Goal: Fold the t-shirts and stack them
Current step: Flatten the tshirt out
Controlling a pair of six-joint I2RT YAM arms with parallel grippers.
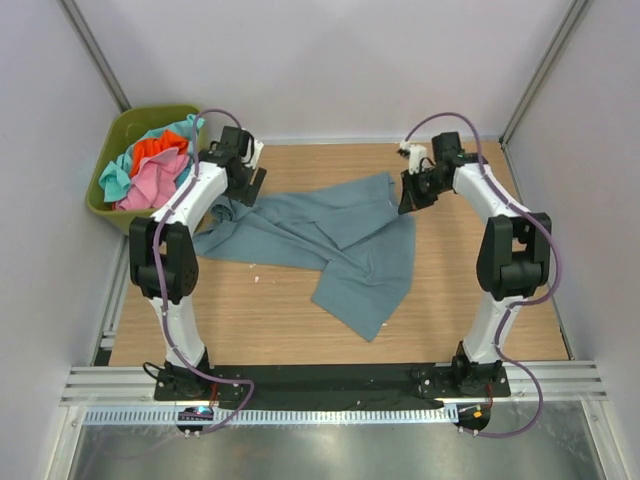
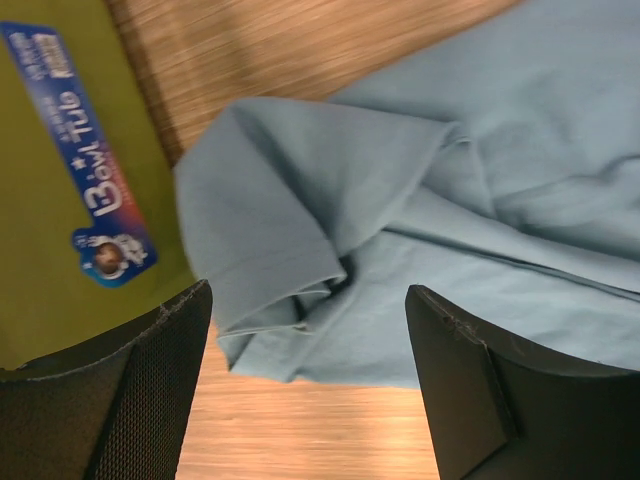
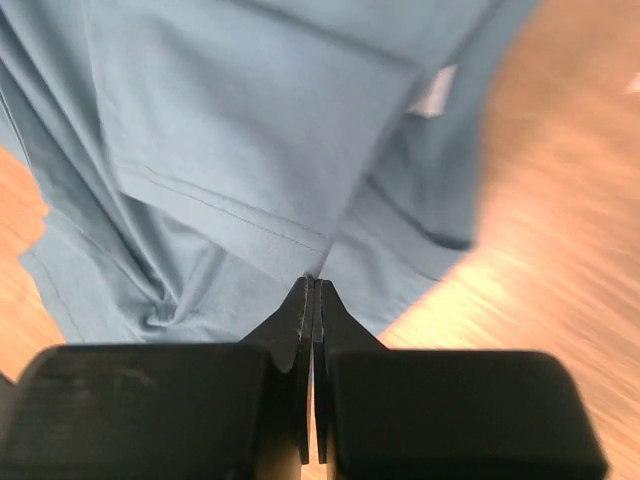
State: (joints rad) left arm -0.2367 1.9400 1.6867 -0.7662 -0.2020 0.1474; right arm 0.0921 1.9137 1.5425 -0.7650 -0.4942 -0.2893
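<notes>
1. Pinching the far-right hem of the slate-blue t-shirt (image 1: 330,245) with the right end effector (image 3: 315,285), fingers pressed fully together on the cloth edge.
2. Hovering the left end effector (image 2: 308,290) wide open, gripping nothing. Seeing a bunched sleeve (image 2: 260,210) lying right between and just beyond its fingertips, with the olive-green bin (image 1: 115,135) just beside on the outer side.
3. Seeing the shirt sprawling crumpled on the desk (image 1: 280,320), long axis running left-right from one end effector to the other and one flap trailing toward the near edge.
4. Judging the left arm nearer to that free sleeve. Likely needing a straight drop and close there before spreading the cloth flat two-handed.
5. Counting:
   - one shirt on the desk
   - three in the bin by colour: pink t-shirt (image 1: 150,185), orange-red t-shirt (image 1: 160,150), turquoise t-shirt (image 1: 112,180), all bunched and possibly hiding more
   - one bin
</notes>
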